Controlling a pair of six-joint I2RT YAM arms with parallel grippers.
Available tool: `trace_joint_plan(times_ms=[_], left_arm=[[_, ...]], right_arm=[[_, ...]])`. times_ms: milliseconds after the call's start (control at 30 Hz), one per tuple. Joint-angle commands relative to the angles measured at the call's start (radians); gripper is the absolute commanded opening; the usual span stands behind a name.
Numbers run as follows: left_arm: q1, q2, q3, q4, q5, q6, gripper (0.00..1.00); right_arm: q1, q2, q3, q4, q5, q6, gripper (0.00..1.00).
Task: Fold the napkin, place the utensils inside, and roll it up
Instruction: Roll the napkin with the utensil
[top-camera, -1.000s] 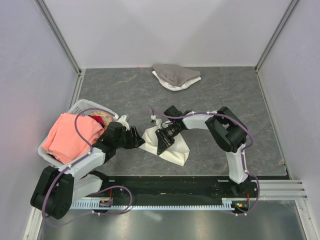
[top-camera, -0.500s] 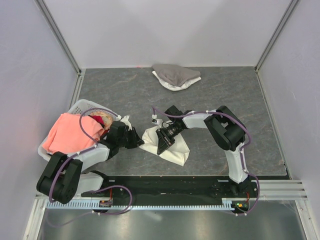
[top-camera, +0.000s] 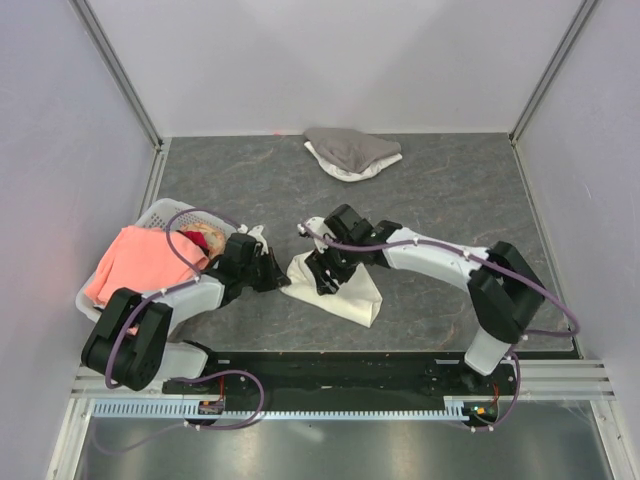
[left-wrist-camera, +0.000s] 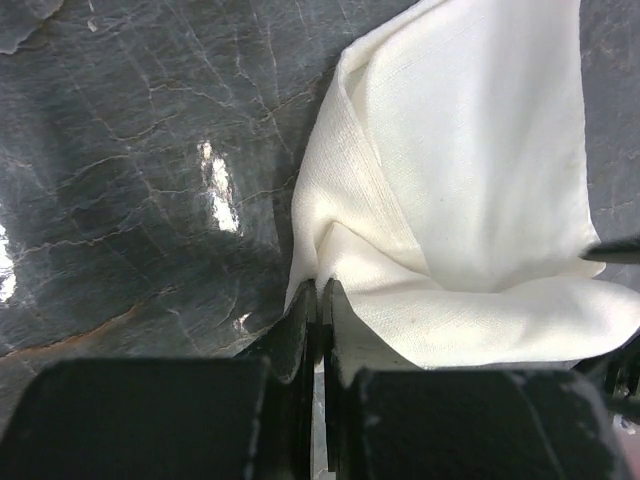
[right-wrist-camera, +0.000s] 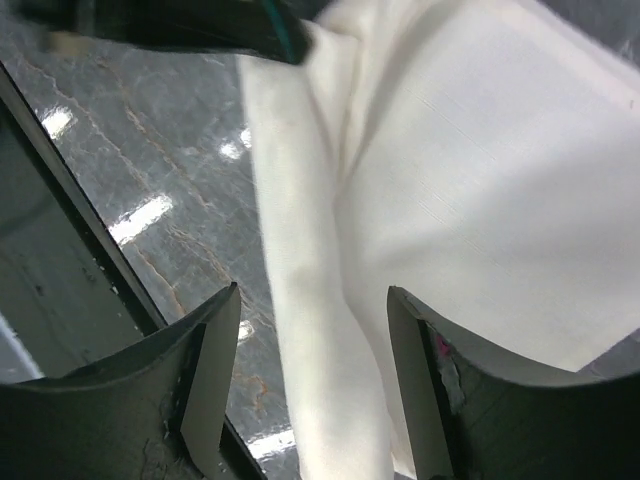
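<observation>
The cream-white napkin (top-camera: 345, 292) lies crumpled on the dark table between the two arms. My left gripper (top-camera: 279, 284) sits at its left corner. In the left wrist view the jaws (left-wrist-camera: 320, 292) are shut, with the napkin (left-wrist-camera: 470, 170) edge pinched and puckered at their tips. My right gripper (top-camera: 324, 279) hovers over the napkin's left half. In the right wrist view it (right-wrist-camera: 312, 335) is open, with a raised fold of the napkin (right-wrist-camera: 480, 150) running between its fingers (right-wrist-camera: 216, 345), untouched. The utensils are out of view.
A white basket (top-camera: 158, 213) at the left holds a salmon-pink cloth (top-camera: 138, 266) and small coloured items. A grey-and-white cloth heap (top-camera: 350, 152) lies at the back of the table. Enclosure walls stand on three sides, and a black rail runs along the near edge.
My left gripper closed onto the napkin's left corner. My right gripper opened and let go of the napkin, and its arm stretched out, the elbow swinging to the right.
</observation>
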Motion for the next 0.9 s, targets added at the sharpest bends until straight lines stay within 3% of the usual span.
trace_joint_plan(times_ms=[0,33,167,567,867], left_arm=[[0.001,0.035,0.065,-0.152,-0.009,0.000,0.02],[0.002,0.044,0.074,-0.172,-0.016,-0.003,0.02],[0.001,0.055,0.108,-0.240,0.000,-0.005,0.02],[0.002,0.058,0.142,-0.280,0.021,0.011,0.02],[0.002,0.080,0.149,-0.287,-0.005,0.031,0.02]], right_arm=[[0.190,-0.111,-0.051,0.032,0.458,-0.092,0.69],[0.221,-0.114,-0.075,0.048,0.577,-0.105,0.70],[0.339,-0.122,-0.143,0.179,0.724,-0.129,0.71],[0.384,-0.044,-0.178,0.284,0.689,-0.188,0.71],[0.369,-0.041,-0.152,0.215,0.736,-0.100,0.70]])
